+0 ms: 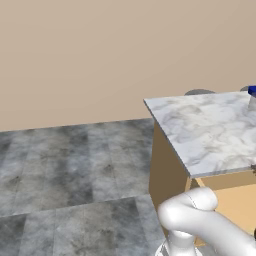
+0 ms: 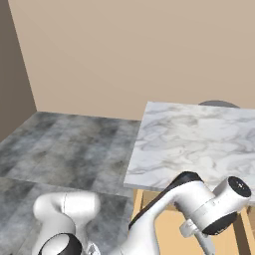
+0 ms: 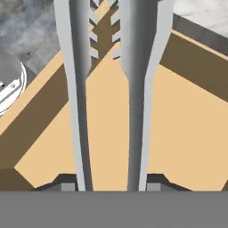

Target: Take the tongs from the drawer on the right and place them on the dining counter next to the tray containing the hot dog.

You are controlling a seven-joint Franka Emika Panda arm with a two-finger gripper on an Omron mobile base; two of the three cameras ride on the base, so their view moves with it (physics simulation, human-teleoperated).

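My end effector is partly closed on the one pair of tongs, its tips pressing the two slim grey arms from outside near the bottom of the hand view. The arms run up toward 12 o'clock, ridged ends at the top. I judge them light, stiff across, springy between the arms and slick, so a hold low on both arms suits. Behind them lies tan wood. In the left base view, one marble table sits at 3 o'clock, with a blue tray corner at its far right edge.
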